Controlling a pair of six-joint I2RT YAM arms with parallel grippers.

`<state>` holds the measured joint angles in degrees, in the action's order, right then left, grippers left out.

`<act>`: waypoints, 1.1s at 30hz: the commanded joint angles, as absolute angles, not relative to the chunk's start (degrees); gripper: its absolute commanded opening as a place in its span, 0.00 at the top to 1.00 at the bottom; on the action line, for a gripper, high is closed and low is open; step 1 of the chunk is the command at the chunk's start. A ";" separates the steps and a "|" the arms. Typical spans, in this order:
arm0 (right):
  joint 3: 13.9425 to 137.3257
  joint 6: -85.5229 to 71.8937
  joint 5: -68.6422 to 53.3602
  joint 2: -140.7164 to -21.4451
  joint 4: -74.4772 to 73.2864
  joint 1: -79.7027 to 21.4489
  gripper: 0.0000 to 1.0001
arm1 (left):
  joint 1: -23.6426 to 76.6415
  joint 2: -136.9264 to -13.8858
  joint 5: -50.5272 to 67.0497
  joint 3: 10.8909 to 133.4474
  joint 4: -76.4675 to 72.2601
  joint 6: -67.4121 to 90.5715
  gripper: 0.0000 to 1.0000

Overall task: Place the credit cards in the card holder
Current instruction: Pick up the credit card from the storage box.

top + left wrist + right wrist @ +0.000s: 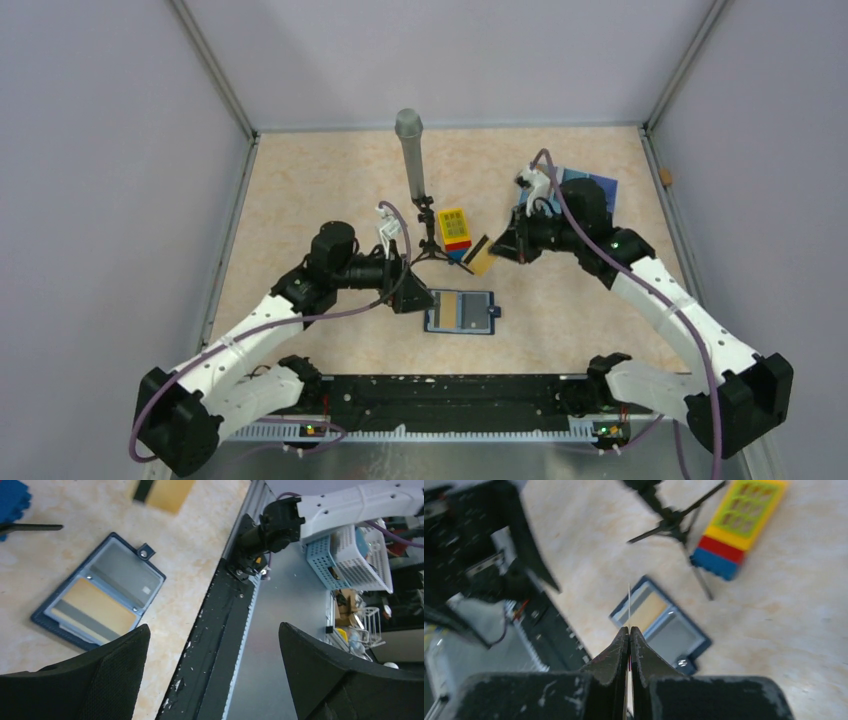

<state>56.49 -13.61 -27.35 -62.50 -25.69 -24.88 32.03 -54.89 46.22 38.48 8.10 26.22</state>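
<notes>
Gold card [481, 256] pinched edge-on in right gripper [629, 630], clamped tight, thin edge leading for slotting | wallet [460, 312] open flat, centre-near, pockets up, tan card [95, 605] already inside | left gripper [410, 293] spread wide, empty, at wallet's left edge, probably to steady it

a yellow-topped toy brick block [455, 229] stands just beside a tripod microphone [411, 150].

No writing, brand or number is legible in any view. The credit card [484, 260] and toy brick block [455, 229] at centre frame show nothing readable.
</notes>
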 commanded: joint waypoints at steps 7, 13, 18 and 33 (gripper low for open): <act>47.72 -20.52 -56.50 -57.61 -11.06 -32.62 1.00 | 36.11 -57.34 54.27 34.50 -6.94 31.47 0.02; 47.79 -21.19 -61.10 -62.06 -6.46 -35.90 1.00 | 39.63 -60.02 57.69 35.74 -7.07 31.64 0.26; 48.17 -21.33 -62.22 -65.08 -5.51 -36.38 1.00 | 41.42 -61.20 58.68 36.32 -7.38 31.66 0.56; 49.75 -18.47 -55.18 -69.01 -11.04 -36.41 1.00 | 41.66 -61.41 53.00 34.55 -4.06 30.77 1.00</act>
